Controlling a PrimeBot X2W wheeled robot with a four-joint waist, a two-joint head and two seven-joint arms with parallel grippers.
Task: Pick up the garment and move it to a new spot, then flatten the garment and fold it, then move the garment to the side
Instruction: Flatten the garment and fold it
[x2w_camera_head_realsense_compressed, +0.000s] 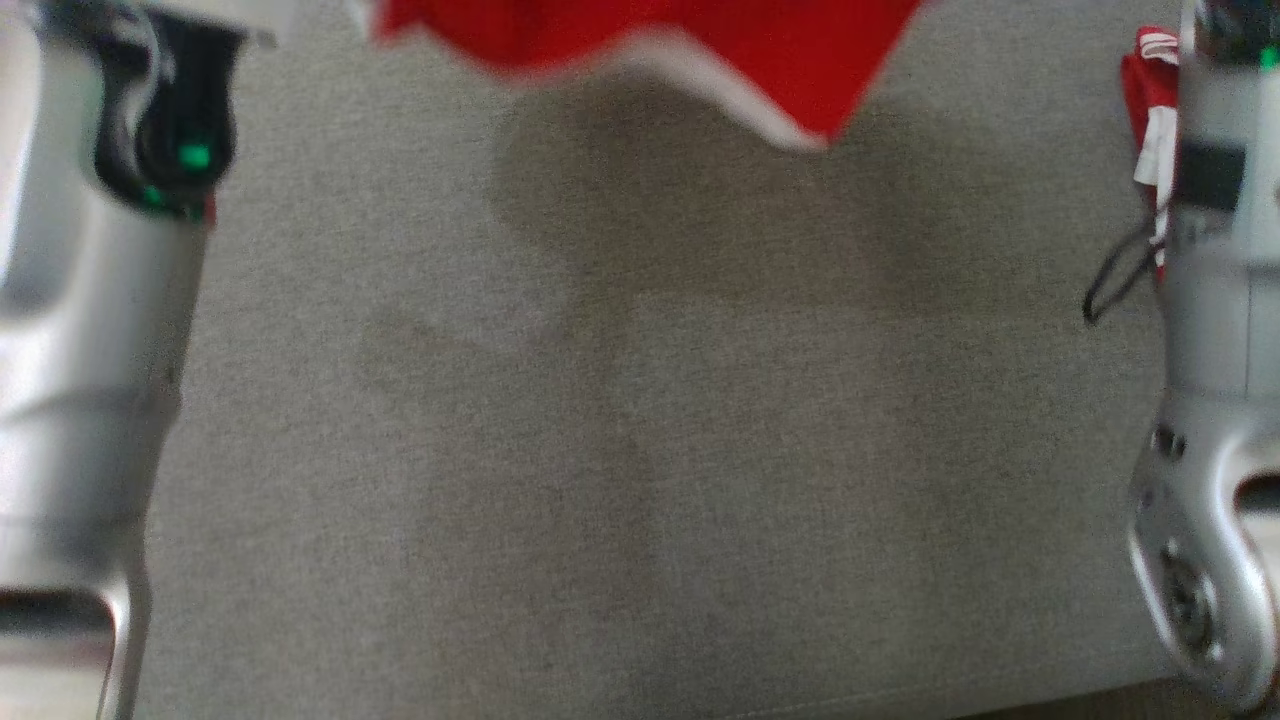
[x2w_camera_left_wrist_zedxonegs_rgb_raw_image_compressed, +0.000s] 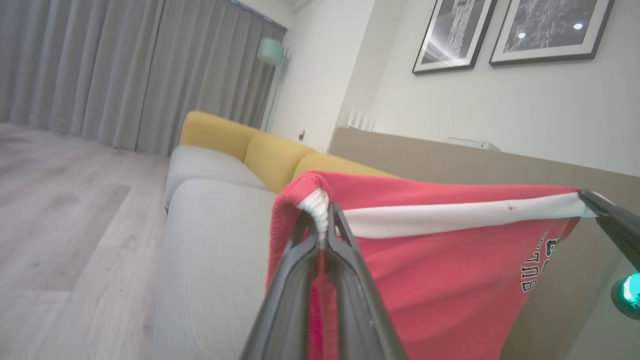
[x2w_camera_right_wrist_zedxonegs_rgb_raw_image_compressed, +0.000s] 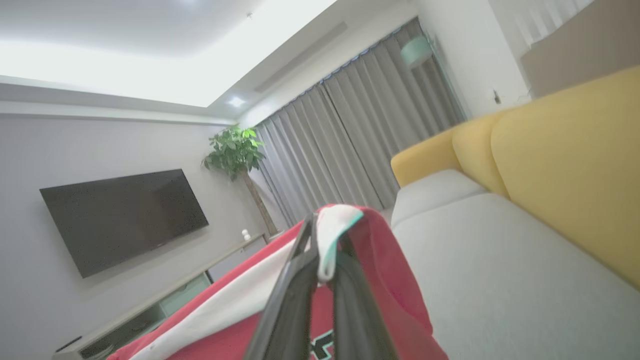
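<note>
The red garment was held stretched above the grey sofa seat, its white band pinched at either end by the clamped left gripper and right gripper, and was judged light, soft and limp, best gripped at those corners.

At 6 o'clock the right gripper pinches the white band of the red garment, which drapes toward 7 o'clock, with the grey sofa seat at 4, yellow back cushions at 3, television at 9, potted plant at 10 and grey curtains at 12.
</note>
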